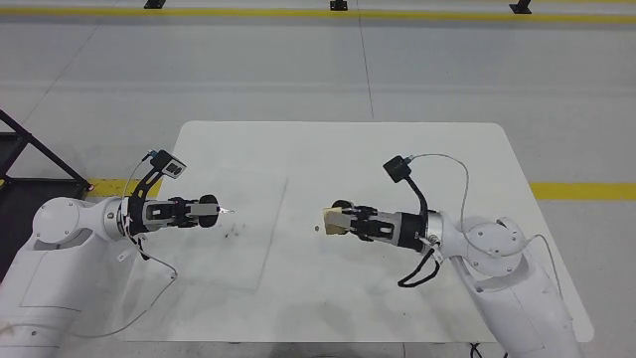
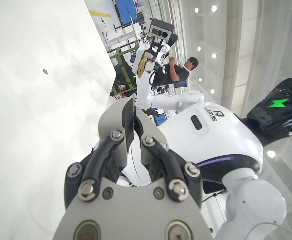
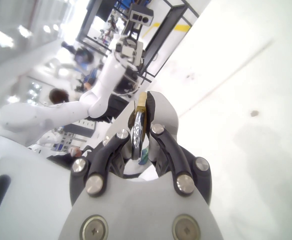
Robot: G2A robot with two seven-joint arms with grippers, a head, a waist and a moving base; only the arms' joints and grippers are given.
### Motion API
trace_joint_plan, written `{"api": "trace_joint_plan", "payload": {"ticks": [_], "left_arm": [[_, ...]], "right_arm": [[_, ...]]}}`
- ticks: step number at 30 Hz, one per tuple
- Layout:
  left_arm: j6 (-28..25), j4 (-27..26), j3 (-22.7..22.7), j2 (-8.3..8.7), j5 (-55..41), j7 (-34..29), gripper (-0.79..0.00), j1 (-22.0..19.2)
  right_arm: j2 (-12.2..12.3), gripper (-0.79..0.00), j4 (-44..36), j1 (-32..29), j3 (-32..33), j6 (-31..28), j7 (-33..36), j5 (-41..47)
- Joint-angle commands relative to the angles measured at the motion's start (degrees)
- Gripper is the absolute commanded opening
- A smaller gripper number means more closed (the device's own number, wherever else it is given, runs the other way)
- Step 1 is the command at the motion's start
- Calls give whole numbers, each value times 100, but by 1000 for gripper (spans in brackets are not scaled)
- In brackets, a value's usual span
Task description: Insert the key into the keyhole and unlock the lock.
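My left gripper (image 1: 215, 210) hovers over the left half of the white table (image 1: 417, 159), shut on a small silvery key (image 1: 228, 211) whose tip points toward the other arm. In the left wrist view the pads (image 2: 129, 118) press together and hide the key. Facing it from the right, my right gripper (image 1: 340, 222) is shut on a brass padlock (image 1: 332, 221). The lock's brass body (image 3: 142, 100) sticks out past the fingertips, with its silver shackle back between the fingers. A clear gap separates key tip and lock. The lock (image 2: 142, 67) also shows far off in the left wrist view.
A small brown speck (image 1: 316, 227) lies on the table below the gap, with faint dark marks (image 1: 234, 229) near the key. A thin seam (image 1: 270, 244) runs down the tabletop. A black rack (image 1: 25, 154) stands off the table's left side.
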Motion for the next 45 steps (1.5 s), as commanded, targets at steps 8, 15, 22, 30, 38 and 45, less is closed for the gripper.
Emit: {"api": "trace_joint_plan", "payload": {"ticks": [8,15,22,30,38,45], "left_arm": [[0,0,0,0,0,0,-785,0],[0,0,0,0,0,0,-785,0],[0,0,0,0,0,0,-785,0],[-114,-396,282,-73,-225,115,-785,158],[-278,-41,885,-232,-525,279,-785,-109],[-486,102,1213,-346,-501,487,-785,-359]], "right_arm": [[-56,-785,617,169,-227,-557,-102,900],[-56,-785,617,169,-227,-557,-102,900],[-56,-785,617,169,-227,-557,-102,900],[-81,-785,665,3,-303,-684,-766,800],[-142,-785,997,74,-570,-765,-1246,805],[-239,-785,1229,310,-959,-806,-1607,766]]}}
